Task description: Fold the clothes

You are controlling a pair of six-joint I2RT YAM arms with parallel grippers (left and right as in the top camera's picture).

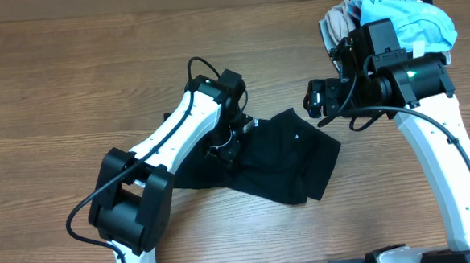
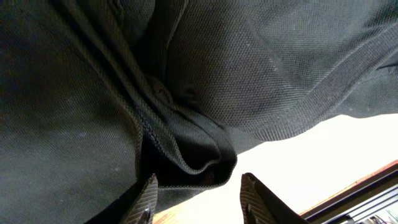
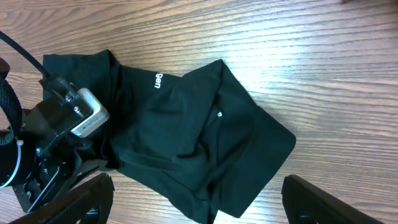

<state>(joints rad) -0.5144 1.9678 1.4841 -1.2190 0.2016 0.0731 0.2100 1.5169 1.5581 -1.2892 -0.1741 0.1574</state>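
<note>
The black garment (image 1: 289, 157) lies crumpled on the wooden table at the centre. It also shows in the right wrist view (image 3: 186, 130), with small white lettering near its top. My left gripper (image 1: 229, 144) is down on the garment's left part. In the left wrist view its fingers (image 2: 199, 199) are open, with a folded hem of the black fabric (image 2: 205, 93) just ahead of and between them. My right gripper (image 1: 316, 101) hovers above the garment's right edge, open wide and empty, its fingertips (image 3: 199, 202) at the bottom corners of its wrist view.
A pile of other clothes sits at the back right corner: a light blue garment (image 1: 410, 17) on top of a beige/grey one (image 1: 335, 17). The right arm's body stands just in front of that pile.
</note>
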